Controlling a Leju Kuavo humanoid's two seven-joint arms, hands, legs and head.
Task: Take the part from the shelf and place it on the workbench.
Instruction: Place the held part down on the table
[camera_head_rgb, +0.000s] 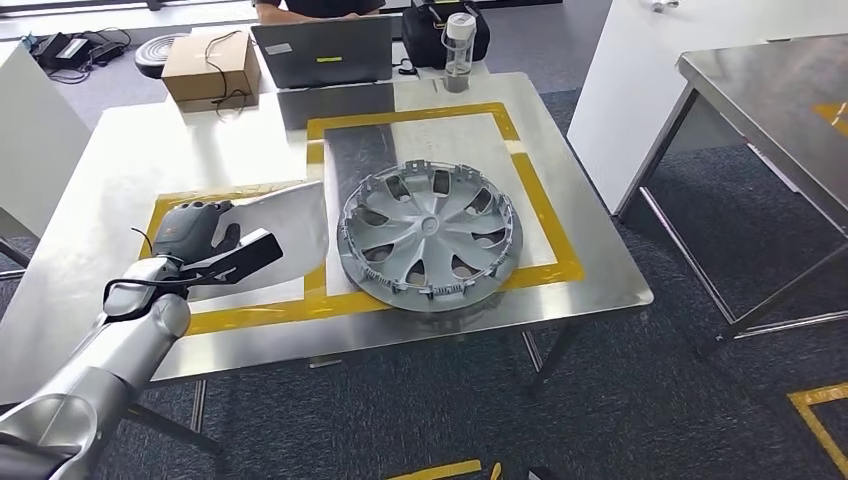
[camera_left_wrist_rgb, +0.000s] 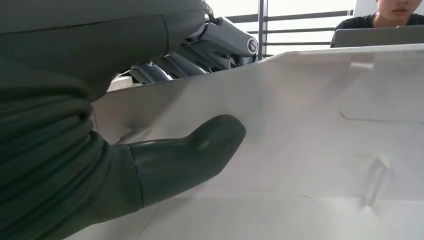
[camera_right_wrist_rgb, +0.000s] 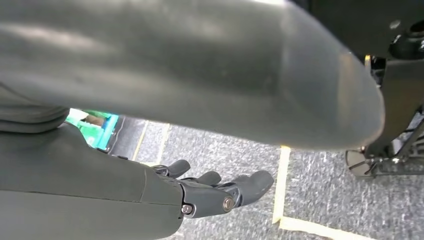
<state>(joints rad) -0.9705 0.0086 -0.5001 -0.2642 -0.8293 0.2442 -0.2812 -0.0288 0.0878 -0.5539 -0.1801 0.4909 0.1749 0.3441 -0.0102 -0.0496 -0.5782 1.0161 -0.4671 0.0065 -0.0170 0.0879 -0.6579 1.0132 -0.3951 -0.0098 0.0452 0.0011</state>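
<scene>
Head view, left hand (camera_head_rgb: 200, 232) fingers grasping white panel (camera_head_rgb: 285, 222) beside hubcap (camera_head_rgb: 430, 235), right hand (camera_right_wrist_rgb: 220, 192) seemingly released

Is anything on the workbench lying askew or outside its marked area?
Yes. The wheel cover sits crooked: its lower left edge crosses the yellow tape frame instead of staying inside it. The white panel, gripped by the left hand, also overlaps the tape.

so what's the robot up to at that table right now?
The left hand holds a flat white panel part over the steel workbench, at the left taped yellow rectangle; whether it already rests on the surface is unclear. In the left wrist view the thumb presses on the panel. A grey wheel cover lies in the neighbouring rectangle. The right hand hangs over the carpet, holding nothing, fingers loosely curled.
</scene>
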